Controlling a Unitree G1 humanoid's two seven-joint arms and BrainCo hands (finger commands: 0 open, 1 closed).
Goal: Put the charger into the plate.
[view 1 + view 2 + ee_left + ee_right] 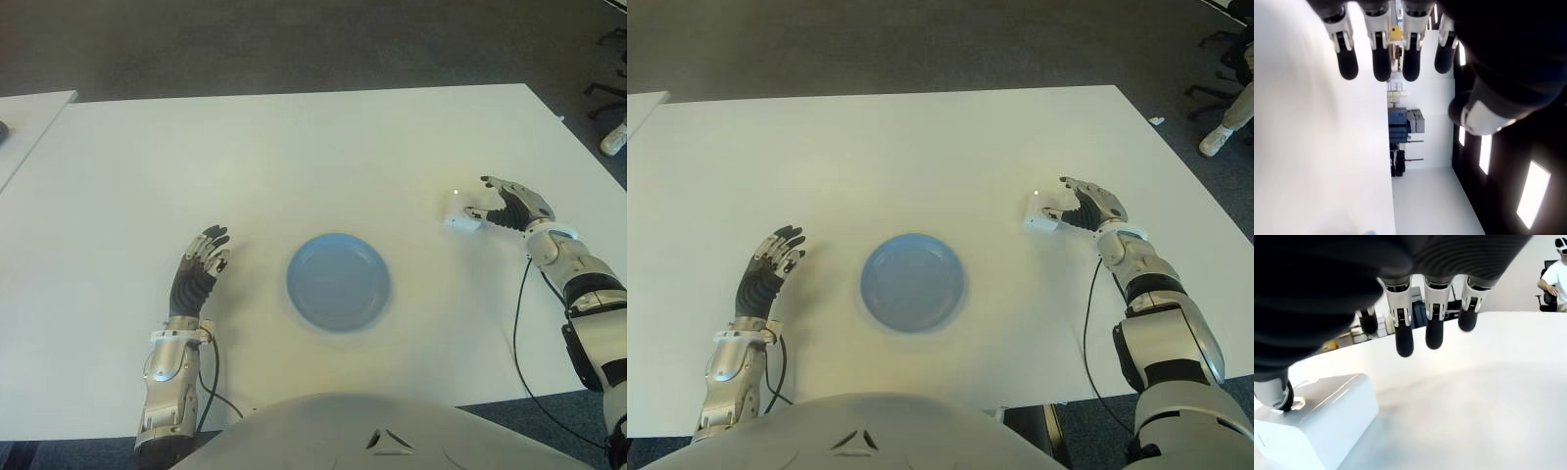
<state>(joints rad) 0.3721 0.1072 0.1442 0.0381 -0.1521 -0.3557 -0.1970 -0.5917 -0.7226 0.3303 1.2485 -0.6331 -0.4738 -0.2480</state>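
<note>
Right hand: the right hand is reaching out over the right side of the desk, forearm angling in from the near right corner, palm turned down and toward the middle.
Right hand fingers: they are stretching forward, spread and only slightly bent; in the right wrist view the fingers are hanging clear above the desk, closing on nothing.
Right thumb: the thumb tip is sitting on the top edge of the charger, so there is contact, but nothing is wrapping around it.
Charger: the white charger is lying flat on the desk just at the right hand's fingertips, well to the right of the plate and outside it.
Plate: the round blue plate is sitting near the front middle of the desk, between the two hands.
Left hand: the left hand is showing to the left of the plate, forearm running up from the near edge, fingers pointing away from the robot.
Left hand fingers: the fingers are gently curled and side by side, relaxed, holding nothing.
Writing: no brand or label can be read on the charger, the plate or the hands.
Background: a seated person is showing at the far edge of the right wrist view.
</note>
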